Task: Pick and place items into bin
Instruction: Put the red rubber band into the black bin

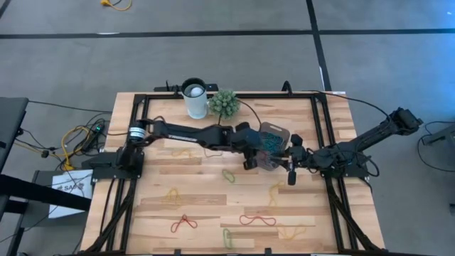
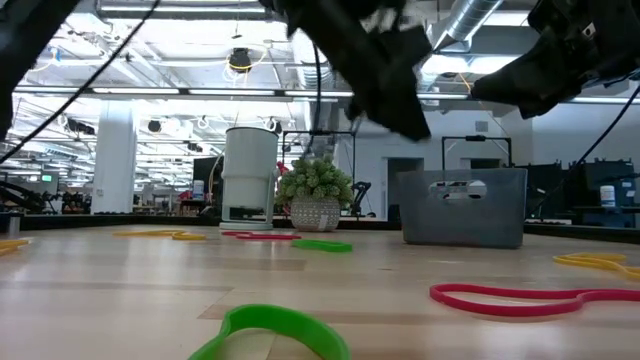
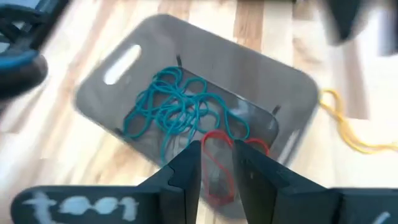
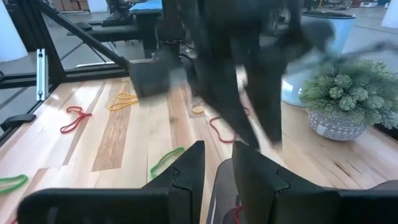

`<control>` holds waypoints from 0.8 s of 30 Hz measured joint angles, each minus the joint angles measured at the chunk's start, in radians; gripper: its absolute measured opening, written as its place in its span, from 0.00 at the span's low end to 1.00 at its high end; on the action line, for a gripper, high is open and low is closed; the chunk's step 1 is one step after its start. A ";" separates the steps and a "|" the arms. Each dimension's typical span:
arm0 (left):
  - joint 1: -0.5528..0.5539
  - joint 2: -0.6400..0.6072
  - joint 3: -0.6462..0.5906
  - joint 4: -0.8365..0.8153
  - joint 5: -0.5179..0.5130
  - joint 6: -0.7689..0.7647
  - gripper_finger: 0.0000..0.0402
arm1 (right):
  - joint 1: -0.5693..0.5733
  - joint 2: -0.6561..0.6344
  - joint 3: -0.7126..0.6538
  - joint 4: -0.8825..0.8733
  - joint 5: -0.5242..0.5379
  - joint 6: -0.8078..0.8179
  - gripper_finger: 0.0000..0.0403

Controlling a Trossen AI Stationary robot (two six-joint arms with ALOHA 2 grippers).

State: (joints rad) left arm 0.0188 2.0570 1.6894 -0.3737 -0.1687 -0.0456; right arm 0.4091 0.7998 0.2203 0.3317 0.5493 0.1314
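The bin (image 1: 279, 129), a grey translucent box, stands on its base right of the table's middle. A tangle of teal rubber bands (image 3: 168, 109) and a red band (image 3: 214, 158) lie inside it. My left gripper (image 3: 217, 165) hangs open above the bin's near side (image 1: 257, 158), and the red band shows through the gap between its fingers. My right gripper (image 4: 217, 165) is open too, raised just right of the bin (image 1: 290, 174), with nothing between its fingers. More bands lie flat on the table: red (image 1: 183, 224), red (image 1: 257, 220), green (image 1: 228, 176), yellow (image 1: 276, 193).
A white cup (image 1: 194, 98) and a green plant ball (image 1: 223, 104) stand at the far edge, left of the bin. Black frame rails (image 1: 320, 135) run along the table's sides. Further bands lie near the front edge: green (image 1: 227, 237), yellow (image 1: 291, 231), yellow (image 1: 170, 195).
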 joint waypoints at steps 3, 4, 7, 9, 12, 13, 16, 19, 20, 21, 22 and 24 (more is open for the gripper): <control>-0.007 -0.082 0.001 -0.107 -0.012 0.004 0.21 | 0.000 0.000 0.000 -0.010 0.000 0.001 0.19; -0.011 -0.112 0.001 -0.136 -0.027 0.010 0.21 | 0.000 0.000 0.000 -0.010 0.000 0.000 0.19; -0.022 -0.214 0.002 -0.261 -0.115 0.027 0.21 | 0.000 0.000 0.000 -0.010 0.000 0.008 0.19; -0.034 -0.268 0.002 -0.365 -0.206 0.010 0.21 | 0.000 0.000 0.000 -0.018 -0.001 0.051 0.19; -0.046 -0.337 0.000 -0.527 -0.336 -0.047 0.21 | 0.000 0.016 0.000 -0.017 -0.001 0.115 0.19; -0.050 -0.361 0.000 -0.581 -0.370 -0.071 0.21 | 0.000 0.021 0.000 -0.017 -0.001 0.128 0.19; -0.062 -0.419 -0.015 -0.747 -0.466 -0.150 0.21 | -0.002 0.050 0.000 -0.017 0.000 0.131 0.19; -0.074 -0.466 -0.075 -0.890 -0.597 -0.283 0.21 | -0.011 0.089 0.000 -0.005 0.001 0.132 0.19; -0.078 -0.482 -0.103 -0.938 -0.640 -0.337 0.21 | -0.015 0.102 -0.001 -0.007 0.000 0.132 0.19; -0.079 -0.501 -0.137 -0.987 -0.682 -0.395 0.21 | -0.019 0.118 -0.001 -0.004 -0.001 0.136 0.19; -0.080 -0.520 -0.175 -1.034 -0.716 -0.462 0.21 | -0.022 0.135 -0.001 0.001 -0.001 0.152 0.19; -0.084 -0.557 -0.265 -1.093 -0.760 -0.596 0.21 | -0.031 0.169 -0.001 -0.003 -0.001 0.195 0.19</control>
State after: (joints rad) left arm -0.0650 1.4995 1.4241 -1.4664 -0.9285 -0.6419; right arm 0.3785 0.9689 0.2195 0.3288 0.5480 0.3261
